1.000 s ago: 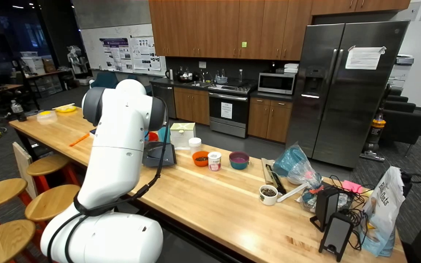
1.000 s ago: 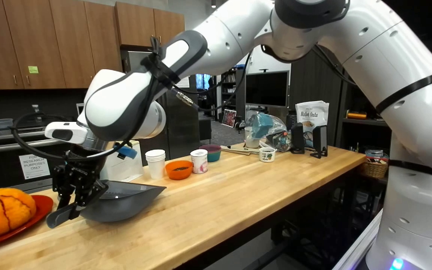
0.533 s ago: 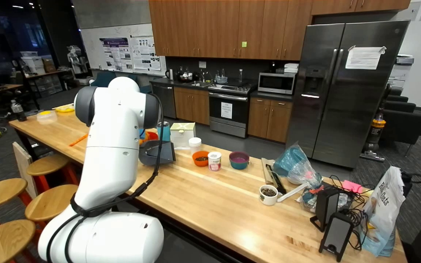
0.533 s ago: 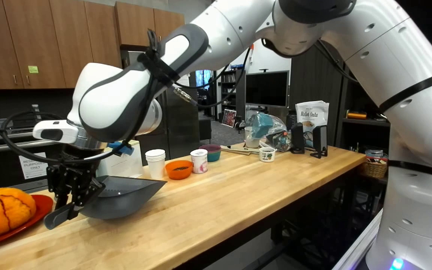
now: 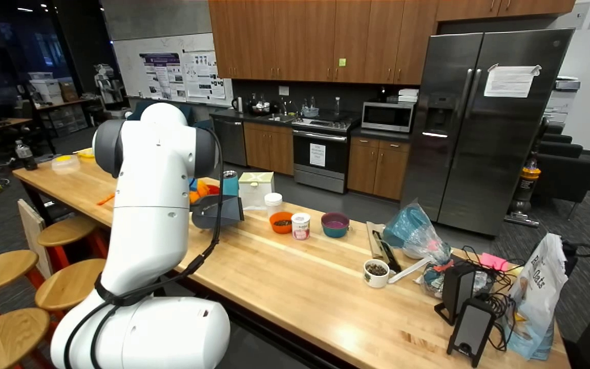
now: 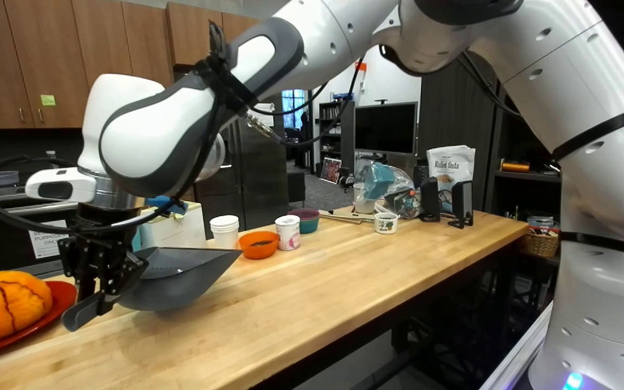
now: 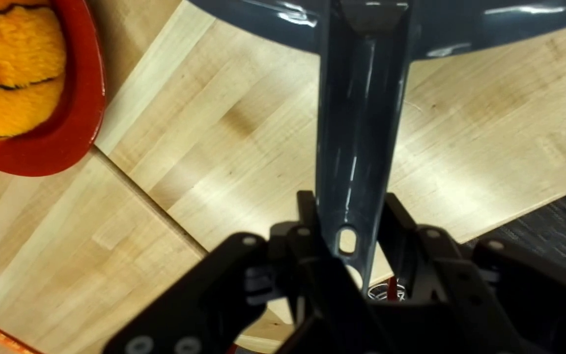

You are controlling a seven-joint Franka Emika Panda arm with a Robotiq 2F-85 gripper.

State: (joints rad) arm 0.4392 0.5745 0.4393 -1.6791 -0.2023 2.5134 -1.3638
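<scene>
A dark grey dustpan (image 6: 182,287) is gripped in the jaws of the single arm's gripper (image 7: 348,209): its handle (image 7: 361,113) is clenched between black fingers (image 7: 306,206), one on each side. In the wrist view, the broad scoop (image 7: 278,17) is held at twelve o'clock from the jaws, and the long axis is aligned almost straight between twelve and six. In an exterior view, the same axis is seen slanted, from eight o'clock at the handle's end to two o'clock at the scoop's lip. The dustpan seems to be suspended just above the tabletop (image 6: 290,303).

The dustpan is apparently made of smooth, glossy plastic; its scoop is curved, and its handle is grooved like a channel and pierced near the end by an oval hole. At ten o'clock from the jaws in the wrist view, a fuzzy, rounded orange plush (image 7: 13,64), marked with black lines, is borne on a shiny red plate (image 7: 86,98). The tabletop is built of pale wood strips.
</scene>
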